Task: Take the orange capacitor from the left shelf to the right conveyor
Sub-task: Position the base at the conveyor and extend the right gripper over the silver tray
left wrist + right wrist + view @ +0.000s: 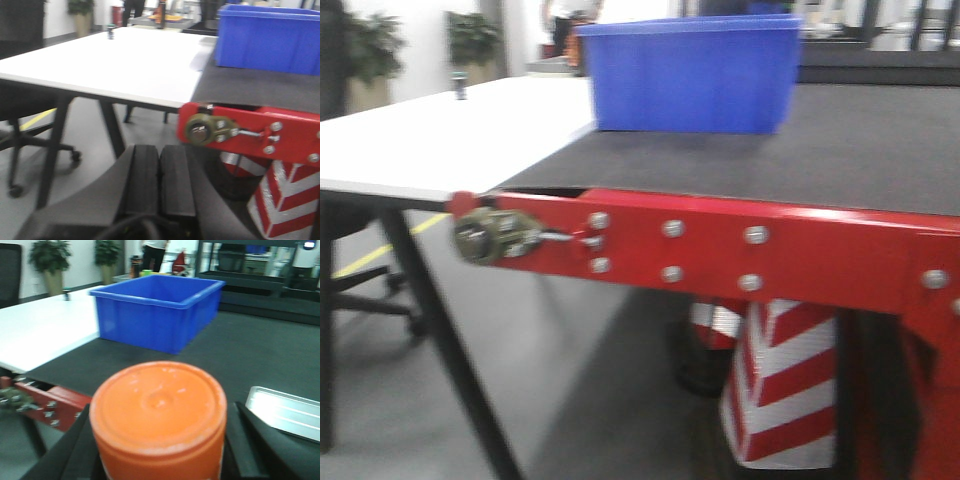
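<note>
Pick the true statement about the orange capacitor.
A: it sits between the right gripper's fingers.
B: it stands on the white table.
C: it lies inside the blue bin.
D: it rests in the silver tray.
A: the right wrist view shows the orange capacitor close up between the dark fingers of the right gripper, well apart from the blue bin and the silver tray farther off.

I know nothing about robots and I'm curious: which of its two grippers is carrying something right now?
The right gripper: it is clamped around the orange capacitor. The left gripper is shut with nothing in it.
</note>
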Robot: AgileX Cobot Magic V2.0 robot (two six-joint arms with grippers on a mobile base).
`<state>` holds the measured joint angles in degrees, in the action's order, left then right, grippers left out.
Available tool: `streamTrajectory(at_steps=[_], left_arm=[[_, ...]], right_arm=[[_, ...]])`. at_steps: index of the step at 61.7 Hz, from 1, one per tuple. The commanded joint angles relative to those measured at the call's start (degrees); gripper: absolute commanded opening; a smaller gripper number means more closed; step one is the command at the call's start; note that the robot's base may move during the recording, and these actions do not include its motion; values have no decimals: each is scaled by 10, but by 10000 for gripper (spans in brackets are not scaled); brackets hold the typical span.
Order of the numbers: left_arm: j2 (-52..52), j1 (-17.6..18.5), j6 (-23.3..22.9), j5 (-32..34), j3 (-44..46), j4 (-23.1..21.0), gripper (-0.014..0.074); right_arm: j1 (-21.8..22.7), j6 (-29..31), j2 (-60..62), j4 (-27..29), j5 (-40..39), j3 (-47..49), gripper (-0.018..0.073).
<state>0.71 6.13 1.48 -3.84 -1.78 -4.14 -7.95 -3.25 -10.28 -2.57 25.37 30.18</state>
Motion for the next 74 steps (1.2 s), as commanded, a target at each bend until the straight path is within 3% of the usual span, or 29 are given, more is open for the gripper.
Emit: streamTrajectory(at_steps=[1, 74], left_arm=[[6, 2, -1, 51, 3, -1, -127], [6, 2, -1, 51, 3, -1, -127]], right_arm=[[1, 1, -8, -7, -52, 16, 107], [1, 1, -8, -7, -52, 16, 107]])
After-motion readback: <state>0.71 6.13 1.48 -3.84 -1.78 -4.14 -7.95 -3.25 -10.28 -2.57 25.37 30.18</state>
